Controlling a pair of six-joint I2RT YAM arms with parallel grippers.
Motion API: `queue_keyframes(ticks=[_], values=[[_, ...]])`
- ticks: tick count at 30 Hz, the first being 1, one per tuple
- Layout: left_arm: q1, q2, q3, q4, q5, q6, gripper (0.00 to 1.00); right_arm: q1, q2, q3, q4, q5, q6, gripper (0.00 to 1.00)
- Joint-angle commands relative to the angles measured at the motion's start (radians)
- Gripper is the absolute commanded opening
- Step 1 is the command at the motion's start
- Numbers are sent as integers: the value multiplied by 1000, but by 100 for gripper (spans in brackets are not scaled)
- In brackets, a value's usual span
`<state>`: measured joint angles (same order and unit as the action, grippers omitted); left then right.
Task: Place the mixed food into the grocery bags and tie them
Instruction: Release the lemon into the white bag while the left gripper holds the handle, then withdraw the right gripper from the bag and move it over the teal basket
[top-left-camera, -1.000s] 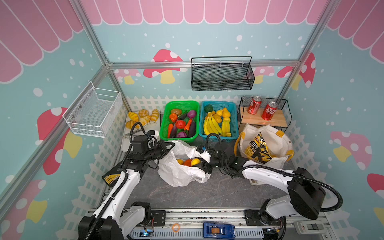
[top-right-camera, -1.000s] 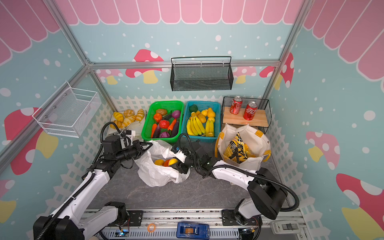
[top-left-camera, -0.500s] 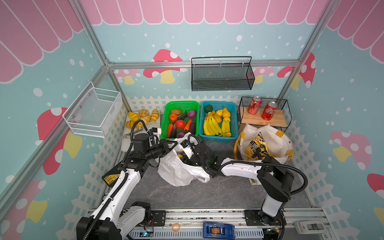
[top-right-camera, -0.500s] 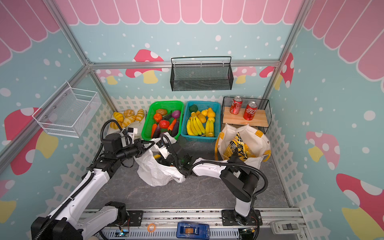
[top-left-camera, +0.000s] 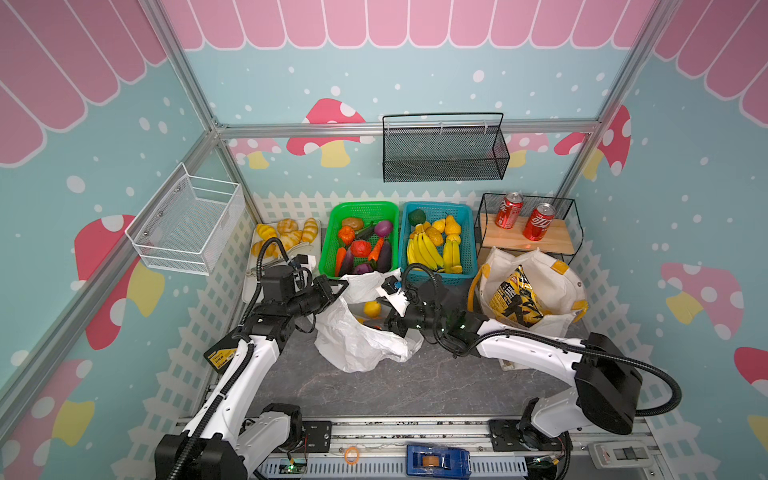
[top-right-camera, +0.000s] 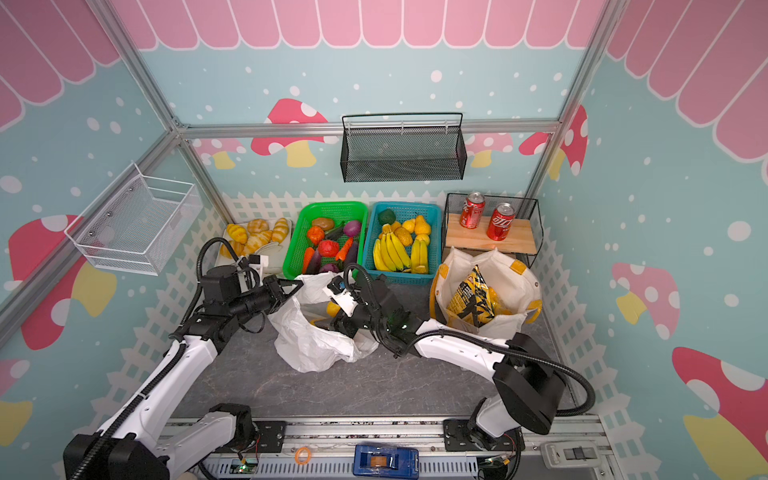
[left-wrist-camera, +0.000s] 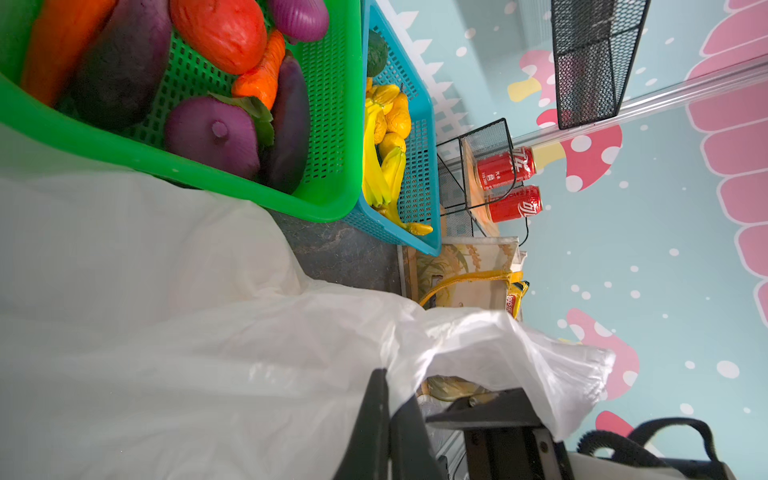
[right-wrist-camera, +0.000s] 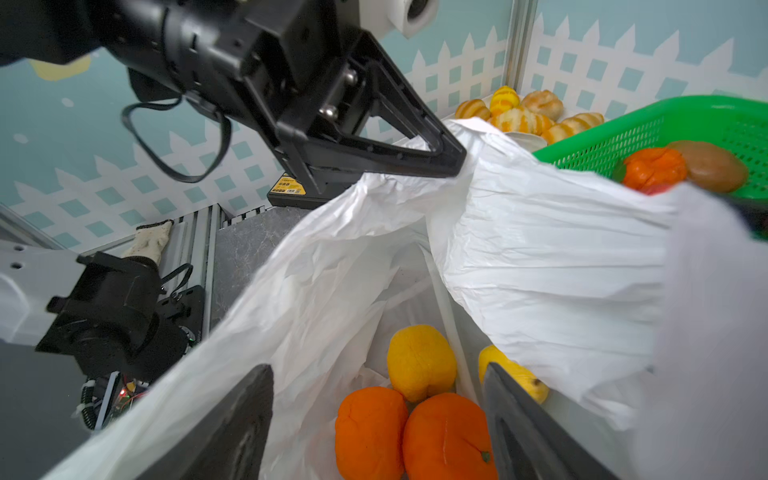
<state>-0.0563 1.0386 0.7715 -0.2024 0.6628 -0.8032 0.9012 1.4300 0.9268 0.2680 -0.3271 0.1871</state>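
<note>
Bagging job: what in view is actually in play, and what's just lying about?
In play: white plastic bag, pinched at the rim by the shut left gripper; open right gripper at its mouth; oranges and yellow fruits inside; cloth tote with snack packet.
Lying about: red soda cans, bread rolls, green basket, black mesh shelf, white wire basket.

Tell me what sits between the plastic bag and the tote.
Between plastic bag and tote: only the right arm's wrist above grey tabletop, in both top views.
</note>
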Motion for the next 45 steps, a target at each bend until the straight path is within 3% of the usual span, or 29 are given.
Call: queue_keyframes(ticks=[1,8,13,15,21,27,30,38,45], values=[[23,4,34,-30,-42,15,0,-40,-98,-37,-93,-87,-95,78],[51,3,25,-42,-85,22,0,-195,-254,-54,-185,-162,-108,74],[53,7,20,-42,-79,22,0,-282,-266,-39,-214,-167,-110,73],[55,1,27,-52,-80,29,0,-300,-246,-21,-232,-126,-88,73],[55,-10,45,-66,-76,41,0,-390,-167,77,-361,137,-14,73],[55,1,34,-43,-57,28,0,-421,73,288,-576,491,-31,72],[55,-1,26,-31,-52,20,0,-434,223,407,-640,579,-57,72],[55,-2,14,-7,-38,6,0,-512,568,698,-699,654,-71,72],[55,-2,8,-3,-34,2,0,-546,705,853,-789,575,-70,70]])
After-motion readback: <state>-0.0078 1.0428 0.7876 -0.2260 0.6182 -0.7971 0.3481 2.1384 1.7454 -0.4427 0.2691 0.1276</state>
